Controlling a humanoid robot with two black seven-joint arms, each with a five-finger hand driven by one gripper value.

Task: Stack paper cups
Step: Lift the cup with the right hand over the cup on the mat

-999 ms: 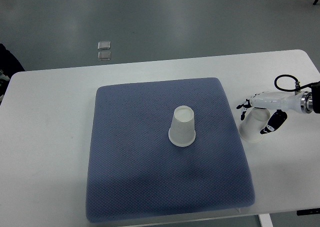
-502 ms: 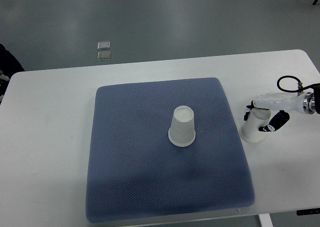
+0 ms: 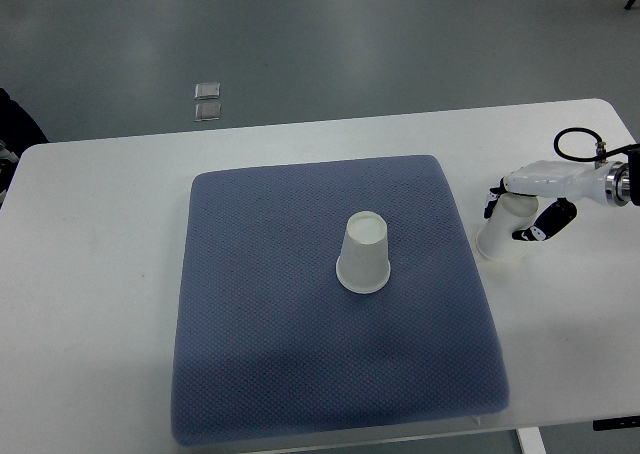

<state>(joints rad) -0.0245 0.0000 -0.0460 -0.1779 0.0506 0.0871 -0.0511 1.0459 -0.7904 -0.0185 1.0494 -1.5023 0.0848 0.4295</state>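
Note:
One white paper cup [image 3: 364, 254] stands upside down near the middle of the blue-grey mat [image 3: 260, 354]. A second white paper cup [image 3: 503, 232] is upside down just off the mat's right edge, tilted a little and raised slightly over the white table. My right hand [image 3: 517, 212] comes in from the right edge and is shut on this second cup, fingers wrapped around its upper part. The left arm does not show.
The white table [image 3: 100, 274] carries the mat, with bare surface left and right of it. A black cable loop [image 3: 578, 144] sits at my right wrist. Two small clear squares [image 3: 208, 101] lie on the grey floor beyond the table.
My right hand closed around the cup beside the mat and has shifted it slightly up and away from the table's near edge. The cup on the mat has not moved.

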